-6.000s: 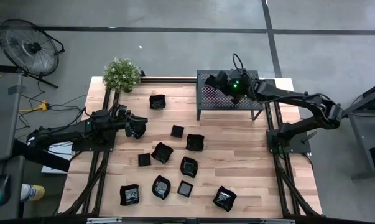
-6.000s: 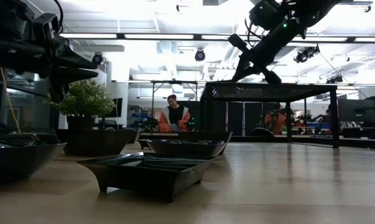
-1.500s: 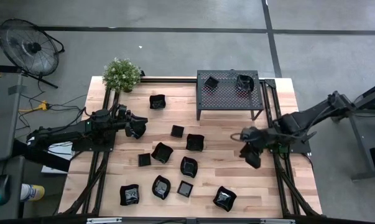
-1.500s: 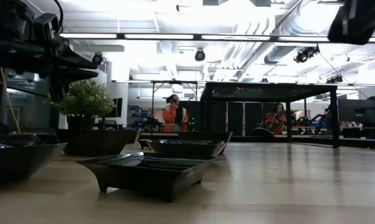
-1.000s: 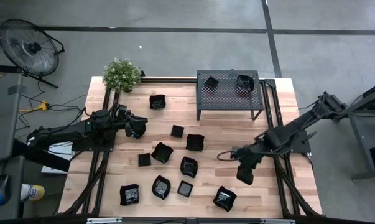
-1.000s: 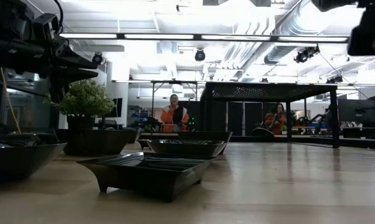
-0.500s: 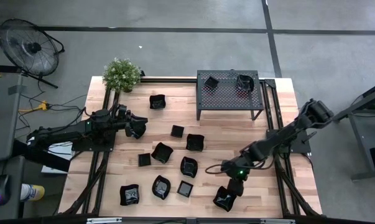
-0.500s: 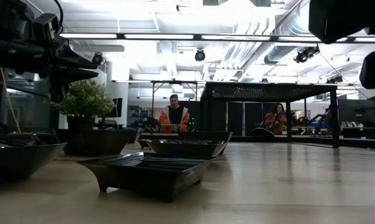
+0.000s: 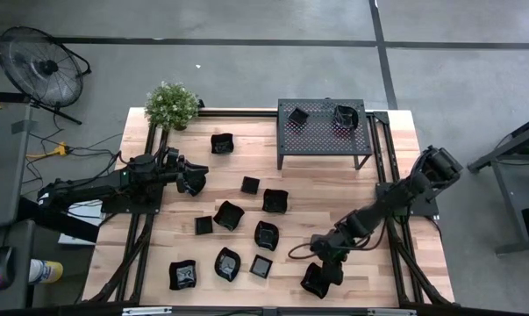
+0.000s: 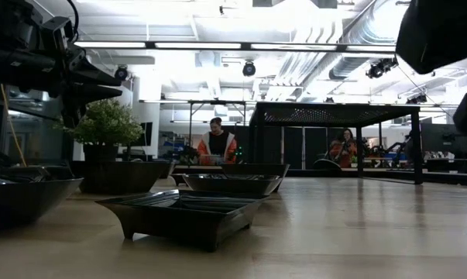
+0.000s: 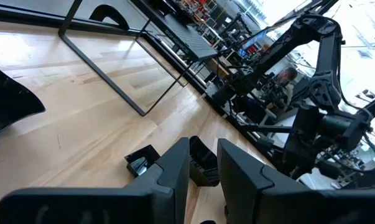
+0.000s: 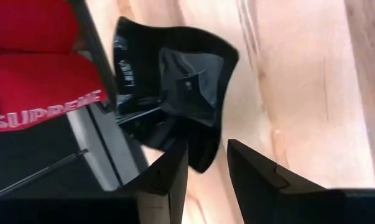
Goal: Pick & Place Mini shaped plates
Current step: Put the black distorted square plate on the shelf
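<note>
Since the right end effector (image 9: 321, 275) sits directly over the wavy-rimmed plate (image 9: 314, 281) at the lower right of the high frame, near the counter (image 9: 369, 281) front edge, the coming move looks like a short straight drop, no sideways travel needed. In the right wrist view the fingers (image 12: 168, 177) stand a little apart with nothing between them, and the plate (image 12: 175, 93) lies just ahead of the tips, its near rim lined up with the gap. The plate is roughly square with pulled-out corners, so no real long axis; my read is that the grasp goes on the rim wall, one finger inside and one outside.

The right arm is clearly the nearer one. The left end effector (image 9: 194, 180) waits at the left-centre of the high frame, well apart from this plate, fingers (image 11: 175, 174) slightly apart and empty in its wrist view.

Other mini shaped plates: a loose cluster across the counter centre and lower left, for example one (image 9: 228, 263) there, plus two on the rack (image 9: 321, 140) at the upper centre.

Risk, as a guess: the glossy rim could slip if the pinch lands on a corner.
</note>
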